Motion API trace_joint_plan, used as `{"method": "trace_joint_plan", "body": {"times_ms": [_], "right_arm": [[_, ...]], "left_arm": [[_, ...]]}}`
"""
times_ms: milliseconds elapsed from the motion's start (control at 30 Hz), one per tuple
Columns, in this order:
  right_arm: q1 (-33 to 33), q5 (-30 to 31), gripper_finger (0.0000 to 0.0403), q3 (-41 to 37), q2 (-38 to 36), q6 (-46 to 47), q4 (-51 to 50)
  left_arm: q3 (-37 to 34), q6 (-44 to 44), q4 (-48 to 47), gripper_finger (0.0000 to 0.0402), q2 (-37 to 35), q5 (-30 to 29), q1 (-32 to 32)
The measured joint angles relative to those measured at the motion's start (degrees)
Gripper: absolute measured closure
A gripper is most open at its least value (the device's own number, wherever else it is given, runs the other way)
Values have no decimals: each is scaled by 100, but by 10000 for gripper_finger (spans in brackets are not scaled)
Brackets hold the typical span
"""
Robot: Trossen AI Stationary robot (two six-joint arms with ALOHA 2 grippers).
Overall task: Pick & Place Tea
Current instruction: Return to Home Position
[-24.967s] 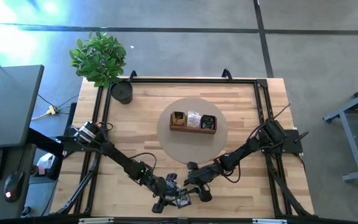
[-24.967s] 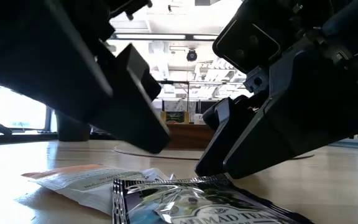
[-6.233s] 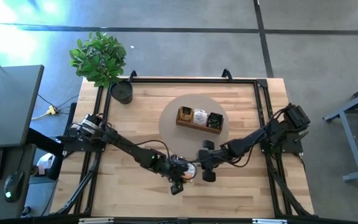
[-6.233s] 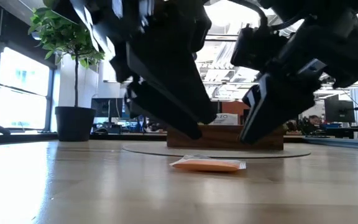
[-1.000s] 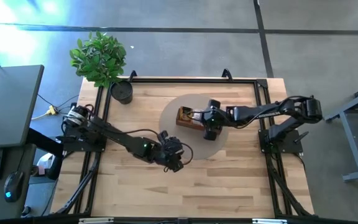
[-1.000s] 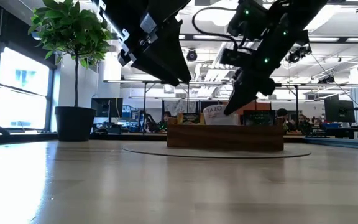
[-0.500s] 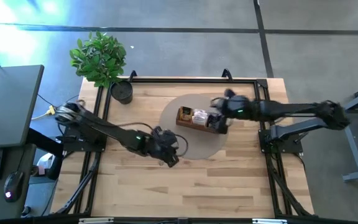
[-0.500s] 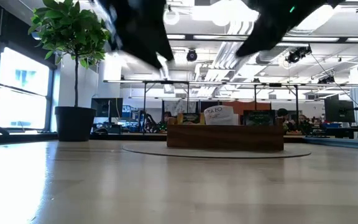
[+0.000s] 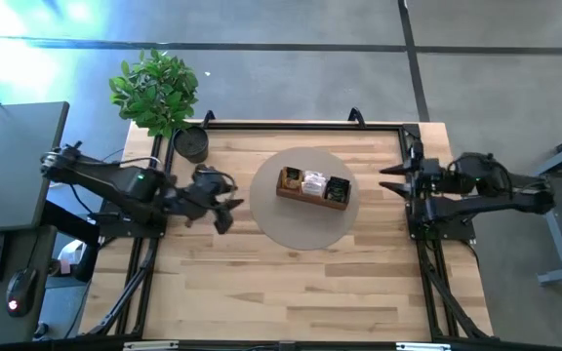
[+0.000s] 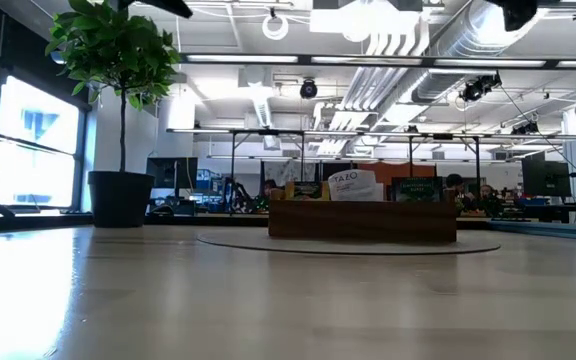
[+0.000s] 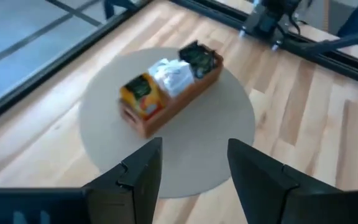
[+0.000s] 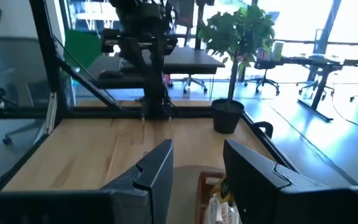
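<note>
Right now you are, by my reading, on the homing step, with no packet left to carry. The left gripper (image 9: 226, 211) hangs over the table (image 9: 291, 292) at the left of the high view, near the edge of the round mat (image 9: 301, 229). Its fingers (image 11: 138, 180) stand wide apart with nothing between them, only mat showing through the gap. The right gripper (image 9: 388, 177) sits at the right of the frame, by the table's side rail, its fingers (image 12: 157, 168) likewise spread and empty. The tea (image 9: 309, 182) stands in the wooden tray (image 10: 363, 222) at the centre of the mat: yellow packets in 1 end compartment, white in the middle, dark ones at the other end, all 3 filled. I see no loose packet on the boards in any view. Your next move, I judge, calls only for folding both arms to rest, keeping each clear of the tray and the rails; no grasp is needed.
</note>
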Motion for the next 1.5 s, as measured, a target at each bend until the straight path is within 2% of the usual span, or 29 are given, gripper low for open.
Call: {"method": "trace_joint_plan", "body": {"times_ms": [133,300,400,500,567,633,767,867,933,1033,1233,1467,1500], "right_arm": [[35,57,263,-609,-806,174,67],[35,32,263,-1152,-1605,252,101],[35,35,263,-1392,-2033,246,94],[35,85,263,-1499,-2107,270,115],[35,169,263,-1550,-2036,280,307],[35,195,263,-1684,-2019,280,455],[35,180,263,-1973,-2033,278,916],[35,200,263,-2163,-2041,256,1183],[35,199,263,-2309,-2068,252,1434],[35,198,263,-2602,-2112,279,1828],[28,198,263,-3199,-2112,262,2800],[28,200,263,-3708,-2097,94,3667],[28,200,263,-3780,-2097,54,3785]], "left_arm": [[-420,-47,-185,222,-670,-270,1],[-1214,-257,-147,222,-1561,-91,2],[-1921,-622,-161,222,-2235,-74,0],[-2823,-1090,210,222,-3045,-263,2],[-3508,-983,915,222,-3566,-255,2],[-4222,-388,1917,222,-4074,-76,2],[-5472,929,4285,222,-4852,674,7],[-6083,1794,5512,222,-5242,1110,3],[-6262,2251,5778,222,-5437,1128,4],[-6309,2664,5493,222,-5711,998,7],[-6323,2547,4912,222,-5848,941,7],[-6780,3073,5874,222,-5805,1056,7],[-6777,3082,5782,222,-5811,1072,7]]}}
